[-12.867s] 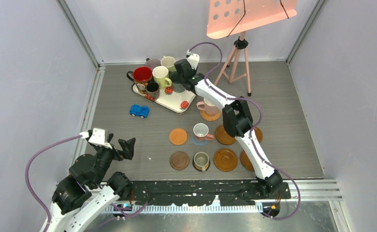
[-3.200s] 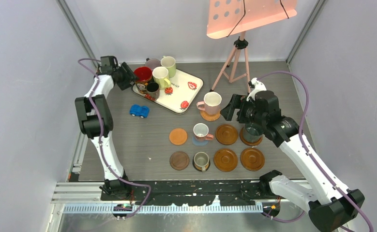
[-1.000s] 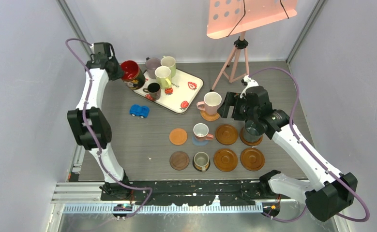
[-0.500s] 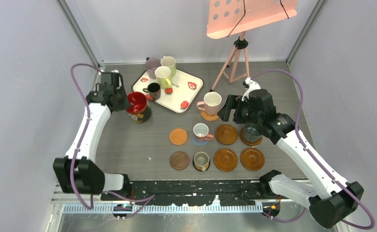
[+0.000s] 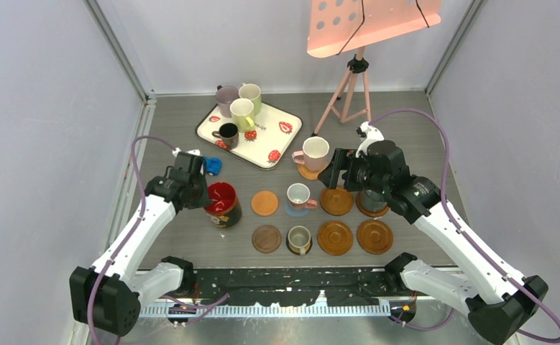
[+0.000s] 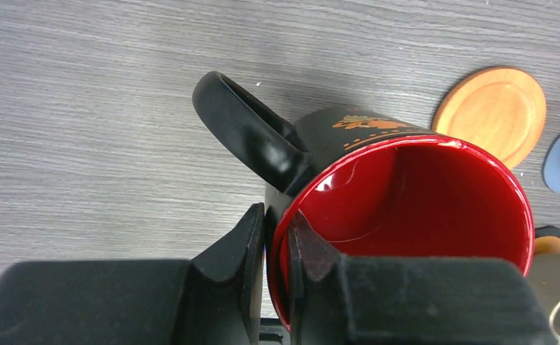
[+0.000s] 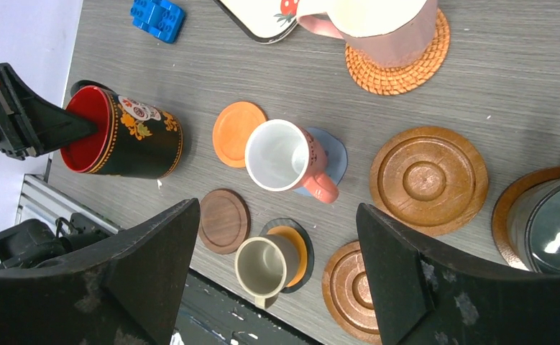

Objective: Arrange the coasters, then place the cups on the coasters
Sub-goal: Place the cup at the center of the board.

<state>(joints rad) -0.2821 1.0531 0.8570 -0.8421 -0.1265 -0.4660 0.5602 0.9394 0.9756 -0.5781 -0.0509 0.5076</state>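
Left gripper [image 6: 275, 228] is clamped on the rim of the red-lined black mug [image 5: 223, 203], one finger inside and one outside beside the handle. The mug is just left of the plain orange coaster [image 5: 264, 203], apart from it and tipped slightly. I can't quite tell whether its base touches the table. Just right of that orange coaster, the pink-handled mug [image 7: 280, 154] stands on the blue coaster [image 7: 340, 154]. Further right and a little behind, the right gripper [image 5: 336, 171] hangs with jaws spread wide, gripping nothing. Beyond it, a dark glossy mug [image 5: 372, 196] sits on a brown rimmed coaster [image 5: 366, 212].
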